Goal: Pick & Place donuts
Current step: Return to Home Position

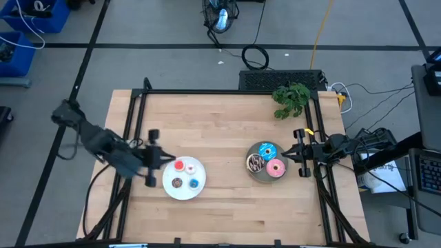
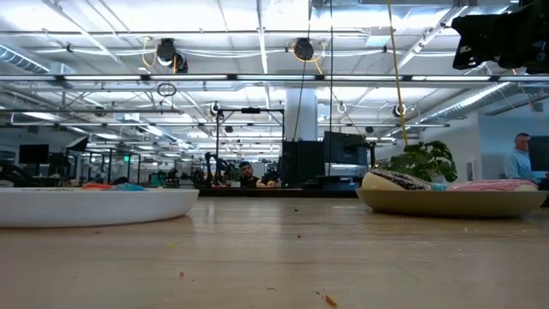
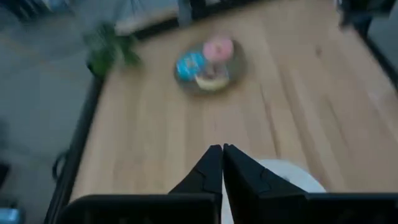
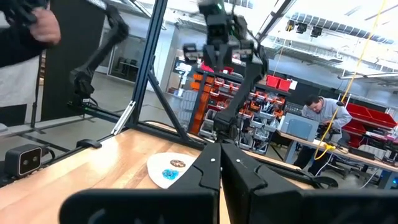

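**Location of items.** In the high view, four tiny donuts lie on the white plate (image 1: 185, 197) at 8 o'clock from the middle of the surface (image 1: 220, 124). They are the red donut (image 1: 180, 165), pale pink donut (image 1: 191, 167), brown donut (image 1: 177, 183) and small blue donut (image 1: 194, 184). Three larger ones sit on the grey plate (image 1: 260, 178) at 3 o'clock: the blue sprinkled donut (image 1: 266, 150), dark sprinkled donut (image 1: 255, 163) and pink donut (image 1: 276, 169). None lies on the bare wood. A plant (image 1: 291, 98) stands near the 1 o'clock corner.

**Handling, as judged.** These are toy rings, probably light and fairly stiff with a smooth glaze, so they would slide or roll off if nudged. They are unlikely to break. The best hold would be across the ring's outer edge, or with one finger through the hole. The tiny ones leave little margin.

**Left pincer** (image 3: 222, 154). It is clenched, fingers pressed tip to tip, and carries nothing. It sits raised just beside the white plate at the plate's 11 o'clock. It touches neither the plate nor a donut.

**Right pincer** (image 4: 219, 150). It is likewise clenched and empty. It waits just beside the grey plate at the plate's 3 o'clock, out of contact.

**Finding.** Sorting appears complete, and both arms look free to retire.
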Robot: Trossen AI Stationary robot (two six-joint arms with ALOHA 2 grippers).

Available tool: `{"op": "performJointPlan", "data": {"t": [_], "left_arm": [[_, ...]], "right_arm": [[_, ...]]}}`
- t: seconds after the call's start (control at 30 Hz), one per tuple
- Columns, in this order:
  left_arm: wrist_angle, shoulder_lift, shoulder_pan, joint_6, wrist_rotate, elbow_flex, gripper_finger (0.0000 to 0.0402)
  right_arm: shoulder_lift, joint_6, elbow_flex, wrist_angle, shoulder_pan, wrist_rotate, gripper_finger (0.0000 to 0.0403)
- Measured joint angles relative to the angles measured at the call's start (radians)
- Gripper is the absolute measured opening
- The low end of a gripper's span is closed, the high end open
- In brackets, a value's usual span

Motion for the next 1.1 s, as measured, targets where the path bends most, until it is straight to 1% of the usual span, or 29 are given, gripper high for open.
{"op": "performJointPlan", "data": {"t": [0.1,0.2,0.3,0.4,0.53,0.6,0.63,0.7,0.77,0.87,0.9,0.97,1.0,1.1], "left_arm": [[0.228,-0.224,-0.018,0.075,-0.08,-0.261,0.0016],[0.455,-0.429,-0.007,0.109,-0.185,-0.508,0.0005],[0.657,-0.596,-0.003,0.197,-0.194,-0.698,0.0009],[0.772,-0.757,-0.023,0.289,-0.194,-0.835,0.0007],[0.85,-0.954,-0.045,0.361,-0.19,-0.945,0.0006],[0.906,-1.031,-0.048,0.402,-0.15,-1.009,0.0006],[0.942,-1.057,-0.046,0.429,-0.131,-1.046,0.0004],[0.993,-1.095,-0.042,0.473,-0.128,-1.111,0.0003],[0.992,-1.13,-0.04,0.498,-0.132,-1.15,0.0004],[1.0,-1.129,-0.027,0.54,-0.149,-1.183,0.0003],[1.026,-1.129,-0.012,0.553,-0.134,-1.188,0.0003],[1.06,-1.131,0.029,0.572,-0.067,-1.187,0.0003],[1.044,-1.131,0.052,0.575,-0.04,-1.183,0.0002],[0.972,-1.13,0.14,0.545,-0.028,-1.174,0.0002]], "right_arm": [[0.0,0.023,0.0,0.001,0.0,0.021,0.0],[0.0,0.051,0.0,0.007,0.0,0.092,0.0],[0.0,0.066,0.0,0.022,0.0,0.123,0.0],[-0.002,0.059,0.0,0.042,0.0,0.083,0.0],[-0.002,0.063,0.0,0.06,0.0,0.054,0.0],[-0.002,0.058,0.0,0.064,0.0,0.044,0.0],[-0.002,0.056,0.0,0.066,0.0,0.046,0.0],[-0.002,0.053,0.0,0.065,0.0,0.051,0.0],[-0.002,0.053,0.0,0.065,0.0,0.051,0.0],[-0.002,0.054,-0.001,0.064,0.0,0.051,0.0],[-0.002,0.054,-0.004,0.063,0.0,0.051,0.0],[-0.001,0.051,-0.026,0.074,-0.002,0.062,0.0],[-0.003,0.044,-0.026,0.085,-0.004,0.079,0.0],[0.003,0.045,-0.027,0.079,-0.024,0.128,0.0]]}}
